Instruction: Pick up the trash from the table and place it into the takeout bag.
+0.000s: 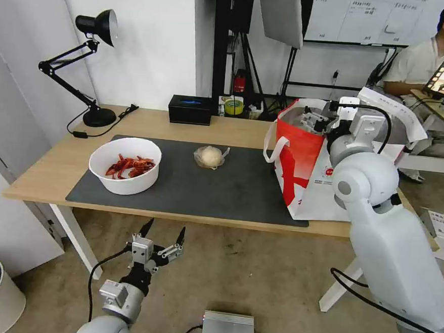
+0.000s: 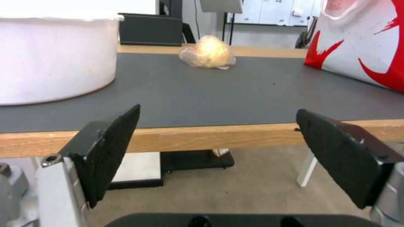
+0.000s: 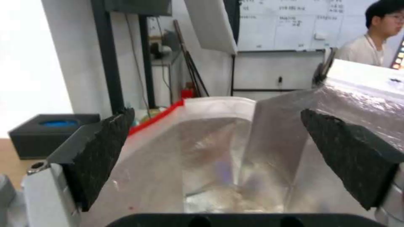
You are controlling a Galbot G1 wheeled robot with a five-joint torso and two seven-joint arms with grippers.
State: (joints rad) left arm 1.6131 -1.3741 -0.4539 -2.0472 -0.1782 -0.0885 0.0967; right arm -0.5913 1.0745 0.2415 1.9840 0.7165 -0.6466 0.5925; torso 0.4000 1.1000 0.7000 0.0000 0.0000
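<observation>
Item: my right hand (image 3: 214, 164), fingers apart and empty, over the takeout bag (image 1: 303, 162) at 3 o'clock on the desk (image 1: 50, 164). Left hand (image 1: 162, 233), apart, parked below the desk edge. Outstanding (by my reckoning): bowl (image 1: 124, 166) at 9 o'clock, bagged lump (image 1: 210, 157) mid-mat.

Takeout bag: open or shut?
Open. The takeout bag stands upright, its mouth spread, foil lining visible between the right gripper jaws.

Black desk lamp (image 1: 89, 66), black box (image 1: 189, 109)
</observation>
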